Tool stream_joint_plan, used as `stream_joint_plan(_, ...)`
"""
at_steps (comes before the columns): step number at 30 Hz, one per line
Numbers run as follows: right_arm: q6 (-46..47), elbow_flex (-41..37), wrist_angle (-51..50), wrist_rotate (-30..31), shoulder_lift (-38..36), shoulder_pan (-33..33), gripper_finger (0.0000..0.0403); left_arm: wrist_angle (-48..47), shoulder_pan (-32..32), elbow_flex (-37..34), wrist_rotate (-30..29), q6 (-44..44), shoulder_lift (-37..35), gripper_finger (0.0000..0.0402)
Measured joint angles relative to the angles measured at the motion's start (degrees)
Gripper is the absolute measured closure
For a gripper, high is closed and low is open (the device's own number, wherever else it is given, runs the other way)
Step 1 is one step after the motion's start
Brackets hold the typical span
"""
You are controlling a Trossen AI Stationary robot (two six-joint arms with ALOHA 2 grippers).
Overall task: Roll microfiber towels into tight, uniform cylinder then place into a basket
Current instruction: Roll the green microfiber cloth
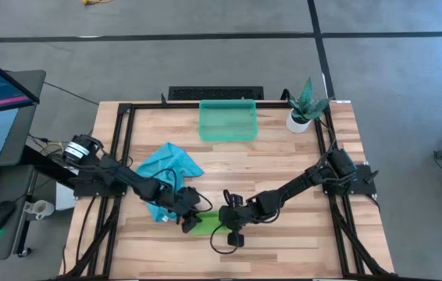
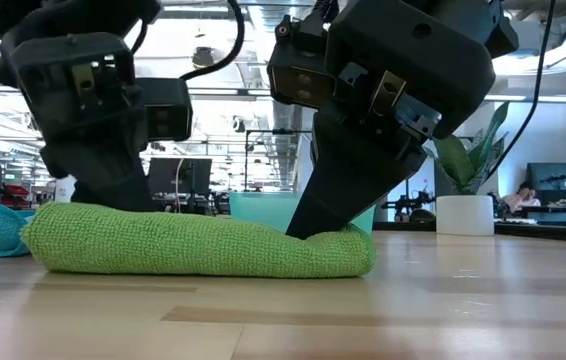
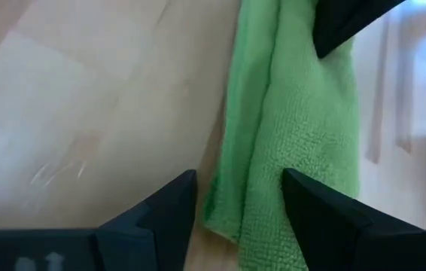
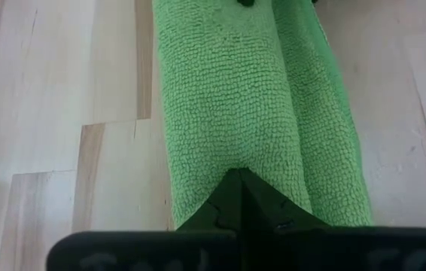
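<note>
Rolling is nearly finished: your right tool [image 2: 313, 232], closed, pins the lime green towel [image 2: 198, 243] roll near the worktop's front edge. Your left tool [image 3: 239, 199] stands half open at its other end. You still have the turquoise towel [image 1: 170, 164] unrolled and the basket [image 1: 227, 122] empty.

**Robot body: two dark arms**

Left arm [image 1: 108, 176]: matte black jointed links, a silvery cylindrical housing near its base, black cable looped along the forearm. Right arm [image 1: 315, 178]: the same black finish, boxy base joint, a cable looping beneath the wrist. Left gripper [image 3: 235, 203]: angular black fingers. Right gripper [image 4: 235, 197]: wedge-shaped black fingers. Wrist housings in the low view carry small metal brackets with screws.
</note>
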Motion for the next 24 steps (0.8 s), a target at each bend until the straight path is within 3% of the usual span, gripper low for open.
stream_joint_plan(10,1.9,0.0,0.0,0.1,0.0,-0.3,0.0381,0.9,0.0,0.2,2.1,-0.1,2.9,0.022)
stream_joint_plan(13,3.9,0.0,0.0,-0.3,0.0,-0.8,0.0377,0.6,0.0,0.2,1.9,-0.7,3.0,0.0253)
stream_joint_plan(20,6.0,0.0,0.1,-0.6,0.0,-1.8,0.0365,0.3,0.0,0.1,1.9,-0.2,3.2,0.0377)
stream_joint_plan(24,6.3,0.0,0.2,-0.3,0.0,-1.8,0.0345,0.3,-0.1,0.1,2.2,0.2,3.2,0.0391)
